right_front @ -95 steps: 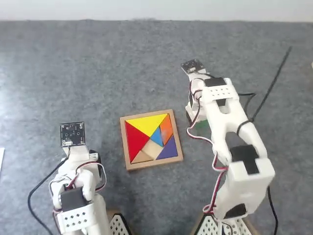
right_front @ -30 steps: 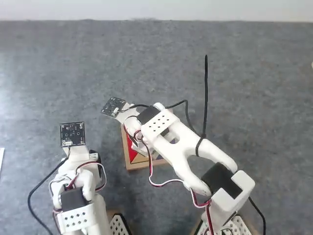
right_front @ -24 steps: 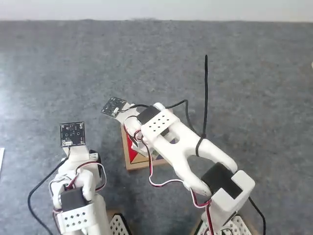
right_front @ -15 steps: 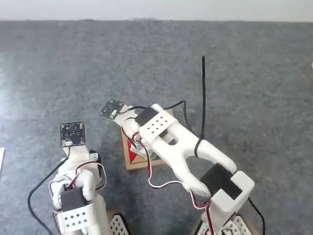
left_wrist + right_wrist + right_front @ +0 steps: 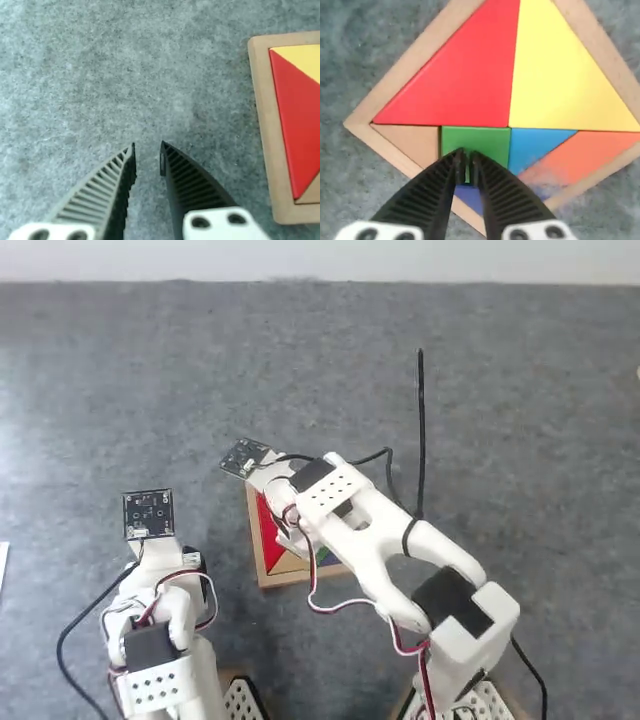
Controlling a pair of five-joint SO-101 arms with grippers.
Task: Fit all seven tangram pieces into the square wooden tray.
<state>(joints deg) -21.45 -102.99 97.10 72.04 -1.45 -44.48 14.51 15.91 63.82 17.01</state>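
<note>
Seemingly little is left to do. On the grey felt bench (image 5: 150, 370), toward its near edge, the square wooden tray (image 5: 415, 61) holds all seven pieces: large red triangle (image 5: 465, 80), large yellow triangle (image 5: 560, 75), orange parallelogram (image 5: 575, 155), green square (image 5: 480, 140), blue triangle (image 5: 537, 142), pale wooden triangle (image 5: 412, 142) and purple piece (image 5: 467, 192). They look seated. The right gripper (image 5: 465, 157), pinched closed and empty, hovers over the green square. The left gripper (image 5: 147, 150), slightly parted, holds nothing.

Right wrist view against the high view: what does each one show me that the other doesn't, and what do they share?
Right wrist view: the yellow triangle, blue triangle and orange piece lying in the tray, with the right gripper over the green square. High view: the left arm, the right arm stretched across the tray, and the wide grey table. Shared: the wooden tray and its red triangle.
</note>
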